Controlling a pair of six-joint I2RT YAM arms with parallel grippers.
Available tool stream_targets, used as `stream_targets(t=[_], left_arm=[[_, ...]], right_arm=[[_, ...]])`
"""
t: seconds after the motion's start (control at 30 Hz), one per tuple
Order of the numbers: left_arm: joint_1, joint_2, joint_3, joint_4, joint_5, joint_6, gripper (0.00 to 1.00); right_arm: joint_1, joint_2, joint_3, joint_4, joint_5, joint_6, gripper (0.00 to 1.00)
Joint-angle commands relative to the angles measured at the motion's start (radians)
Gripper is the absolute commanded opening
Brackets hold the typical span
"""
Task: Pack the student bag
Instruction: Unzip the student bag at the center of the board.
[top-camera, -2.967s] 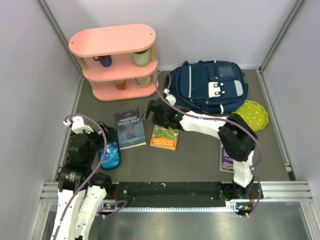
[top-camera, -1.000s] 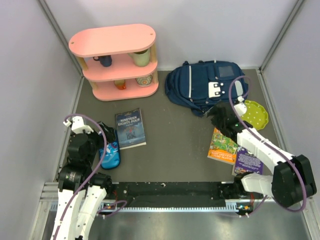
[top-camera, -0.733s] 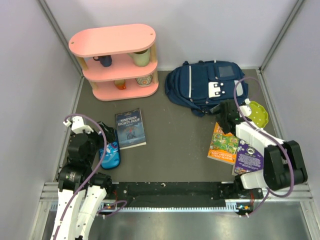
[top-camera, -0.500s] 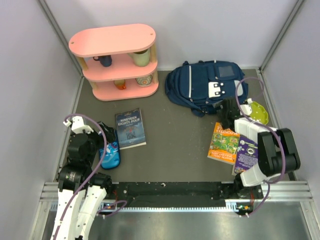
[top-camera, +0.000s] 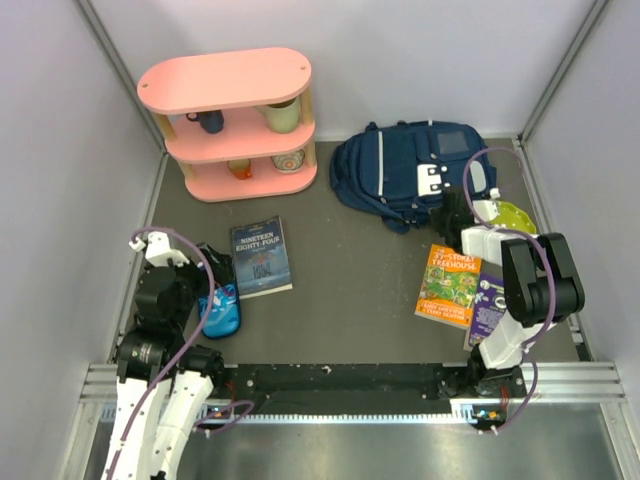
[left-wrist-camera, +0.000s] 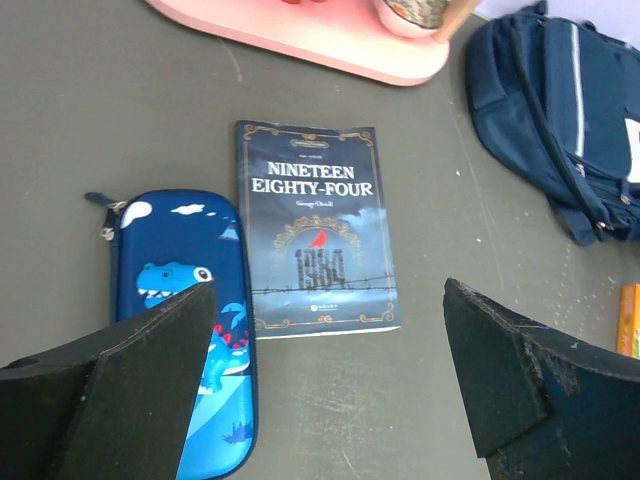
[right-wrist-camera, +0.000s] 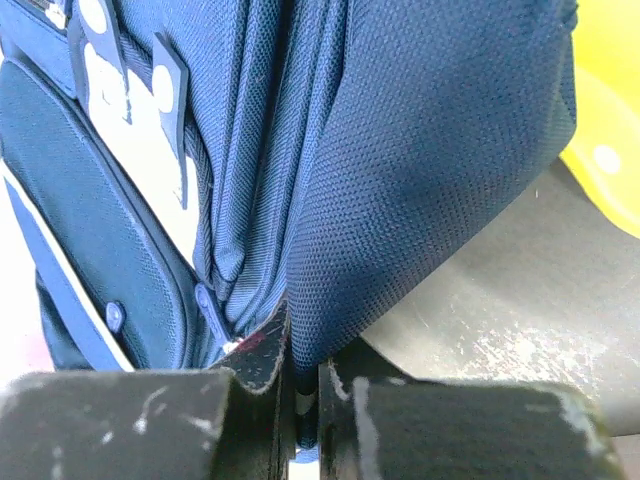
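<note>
The navy student bag (top-camera: 410, 175) lies flat at the back right, with white patches and thin stripes on top. My right gripper (top-camera: 452, 215) sits at its near right edge. In the right wrist view the right gripper (right-wrist-camera: 300, 395) is shut on a fold of the student bag's (right-wrist-camera: 400, 150) fabric beside the zipper. My left gripper (left-wrist-camera: 330, 370) hangs open over a blue dinosaur pencil case at the front left, holding nothing. Just beyond it lies a dark "Nineteen Eighty-Four" book (left-wrist-camera: 315, 240). The bag's edge (left-wrist-camera: 560, 110) shows at the upper right of that view.
A pink shelf (top-camera: 235, 125) with cups stands at the back left. An orange book (top-camera: 449, 286) and a purple book (top-camera: 487, 305) lie near the right arm. A yellow-green dotted plate (top-camera: 510, 215) sits right of the bag. Grey walls close in three sides.
My right arm folded back from beside the orange book to the bag's near edge, and its jaws closed on the fabric. The left arm has not moved.
</note>
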Motion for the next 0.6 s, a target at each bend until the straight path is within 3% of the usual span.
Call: stream_targets(t=[0.0, 0.17, 0.2, 0.33, 0.5, 0.57], left_arm=[[0.001, -0.019, -0.048, 0.124, 0.121, 0.029, 0.99], [0.005, -0.064, -0.066, 0.158, 0.245, 0.016, 0.99], [0.005, -0.075, -0.079, 0.187, 0.327, -0.001, 0.99], [0.004, -0.05, -0.18, 0.413, 0.533, -0.156, 0.95], [-0.061, -0.012, -0.219, 0.548, 0.524, -0.23, 0.92], [-0.158, 0.01, -0.213, 0.57, 0.457, -0.23, 0.93]], right_arm=[[-0.013, -0.06, 0.043, 0.045, -0.038, -0.089, 0.0], [-0.013, -0.216, 0.09, -0.048, -0.1, -0.138, 0.0], [-0.013, -0.273, 0.098, -0.063, -0.107, -0.146, 0.0], [-0.015, -0.411, 0.151, -0.154, -0.12, -0.172, 0.0], [-0.01, -0.544, 0.116, -0.287, -0.155, -0.158, 0.0], [-0.001, -0.597, 0.087, -0.304, -0.167, -0.143, 0.0]])
